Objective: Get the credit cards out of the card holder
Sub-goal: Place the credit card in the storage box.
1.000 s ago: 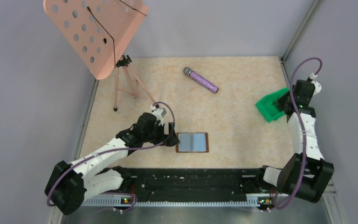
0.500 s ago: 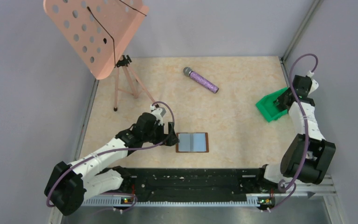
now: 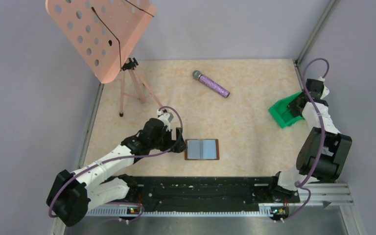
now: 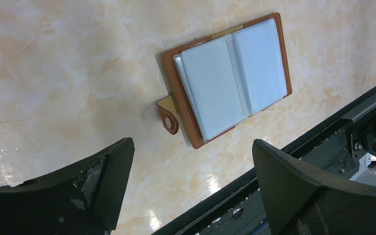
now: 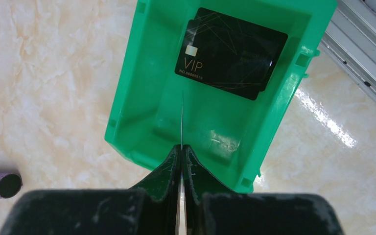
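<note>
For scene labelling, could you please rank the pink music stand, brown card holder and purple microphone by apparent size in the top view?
1. Pink perforated music stand, raised nearer the camera.
2. Flat brown leather card holder.
3. Slim purple glittery microphone, longer but thinner.

Brown card holder (image 4: 230, 78) lies open, flat; 1 black VIP card (image 5: 230, 54) lies inside green bin (image 5: 142, 112).
</note>
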Controlling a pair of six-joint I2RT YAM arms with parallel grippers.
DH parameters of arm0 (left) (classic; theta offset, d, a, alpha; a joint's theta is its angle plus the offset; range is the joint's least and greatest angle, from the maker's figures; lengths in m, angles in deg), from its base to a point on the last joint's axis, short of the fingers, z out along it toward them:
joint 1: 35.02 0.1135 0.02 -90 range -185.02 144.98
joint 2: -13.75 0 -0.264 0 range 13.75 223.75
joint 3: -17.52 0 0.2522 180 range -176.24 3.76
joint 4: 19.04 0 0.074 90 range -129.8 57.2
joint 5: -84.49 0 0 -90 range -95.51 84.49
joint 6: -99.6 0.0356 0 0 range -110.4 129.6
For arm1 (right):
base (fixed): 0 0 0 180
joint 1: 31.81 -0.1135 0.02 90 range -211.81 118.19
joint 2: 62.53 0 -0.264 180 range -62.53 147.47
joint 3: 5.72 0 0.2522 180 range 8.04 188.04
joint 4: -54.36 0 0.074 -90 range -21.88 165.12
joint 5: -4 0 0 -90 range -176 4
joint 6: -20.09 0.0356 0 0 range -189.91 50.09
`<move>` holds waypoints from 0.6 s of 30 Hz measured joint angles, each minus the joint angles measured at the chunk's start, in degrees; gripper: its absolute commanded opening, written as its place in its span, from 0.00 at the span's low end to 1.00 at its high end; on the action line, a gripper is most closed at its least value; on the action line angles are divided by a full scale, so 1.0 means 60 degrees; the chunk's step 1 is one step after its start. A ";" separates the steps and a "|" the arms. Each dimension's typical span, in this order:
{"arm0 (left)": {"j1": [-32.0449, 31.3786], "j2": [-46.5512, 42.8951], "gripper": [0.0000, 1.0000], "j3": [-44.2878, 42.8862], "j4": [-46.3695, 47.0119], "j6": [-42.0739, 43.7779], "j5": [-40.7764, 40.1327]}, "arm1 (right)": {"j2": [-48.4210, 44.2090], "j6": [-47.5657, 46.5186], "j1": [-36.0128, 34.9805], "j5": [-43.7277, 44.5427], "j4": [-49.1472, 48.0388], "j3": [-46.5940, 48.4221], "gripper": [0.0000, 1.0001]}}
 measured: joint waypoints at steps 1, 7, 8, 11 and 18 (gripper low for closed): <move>0.0000 -0.0015 0.96 0.0000 -0.0004 0.0000 -0.0033 | 0.0062 0.0007 0.0004 -0.0022 -0.0004 0.0036 0.00; 0.0000 -0.0033 0.96 -0.0015 -0.0022 0.0000 -0.0109 | 0.0372 0.0066 0.0058 -0.0066 -0.0080 0.0095 0.00; 0.0000 -0.0033 0.96 -0.0018 -0.0029 0.0000 -0.0109 | 0.0426 0.0069 0.0062 -0.0066 -0.0080 0.0098 0.00; 0.0000 -0.0033 0.96 -0.0040 -0.0073 0.0000 -0.0117 | 0.0623 0.0073 0.0073 -0.0062 -0.0080 0.0226 0.00; 0.0000 -0.0033 0.96 -0.0055 -0.0113 0.0000 -0.0193 | 0.0780 0.0069 0.0117 -0.0011 -0.0197 0.0353 0.00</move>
